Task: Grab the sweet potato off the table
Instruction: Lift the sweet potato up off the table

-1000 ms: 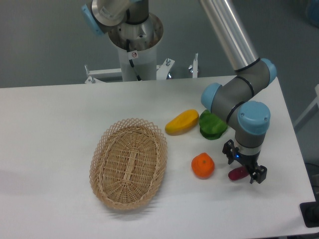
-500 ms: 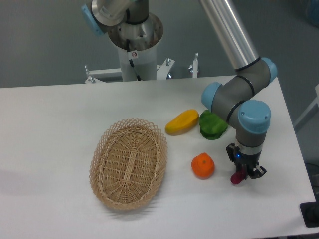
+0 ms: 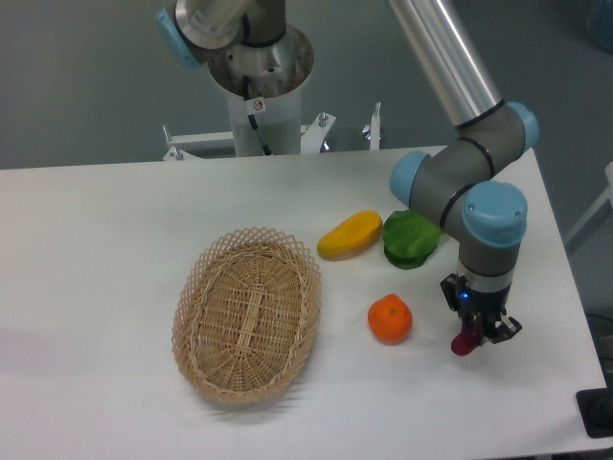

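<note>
1. Your gripper (image 3: 476,337) sits at the right side of the table (image 3: 96,249), pointing down, with its fingers drawn in tight around the sweet potato (image 3: 465,343). Only a small dark magenta end shows, poking out on the gripper's left.

2. What changed: a second ago the fingers were spread wide with the sweet potato lying flat between them. Half a second ago they had come together on it. Now the whole wrist has shifted a little to the right and the tuber has gone with it.

3. What that means: the grasp looks to have taken. The sweet potato moves with the gripper and does not stay behind, so you are probably past the closing step and at the start of the lift.

4. I cannot tell whether the tuber has fully left the table; a faint shadow lies right beneath it, so treat it as barely raised at most.

5. The hold looks off-centre, since most of what shows of the sweet potato hangs to one side of the fingers. Watch for it pivoting or slipping as you rise.

6. Neighbours to mind: the orange (image 3: 390,318) sits just left of the gripper, apart from it. The green pepper (image 3: 409,240) and the yellow-orange fruit (image 3: 350,235) lie farther back, and the wicker basket (image 3: 247,313) is well to the left.

7. A straight upward lift should clear all of them.
</note>
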You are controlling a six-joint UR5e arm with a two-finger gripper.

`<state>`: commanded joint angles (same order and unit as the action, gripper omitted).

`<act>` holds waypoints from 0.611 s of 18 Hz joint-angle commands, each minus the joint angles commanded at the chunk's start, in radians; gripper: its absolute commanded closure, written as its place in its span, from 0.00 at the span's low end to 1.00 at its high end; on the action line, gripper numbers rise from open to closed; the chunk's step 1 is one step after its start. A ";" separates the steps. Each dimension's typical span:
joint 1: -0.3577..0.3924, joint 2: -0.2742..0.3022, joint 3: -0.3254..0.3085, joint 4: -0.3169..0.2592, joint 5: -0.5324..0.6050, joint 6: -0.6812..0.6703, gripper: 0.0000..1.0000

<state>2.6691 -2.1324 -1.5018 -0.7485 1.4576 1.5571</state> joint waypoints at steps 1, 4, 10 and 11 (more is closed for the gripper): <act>0.000 0.021 0.000 -0.005 -0.031 -0.032 0.84; -0.002 0.086 -0.011 -0.034 -0.121 -0.159 0.84; -0.023 0.172 -0.012 -0.074 -0.189 -0.308 0.84; -0.026 0.180 -0.017 -0.074 -0.197 -0.330 0.84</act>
<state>2.6431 -1.9528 -1.5186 -0.8222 1.2610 1.2274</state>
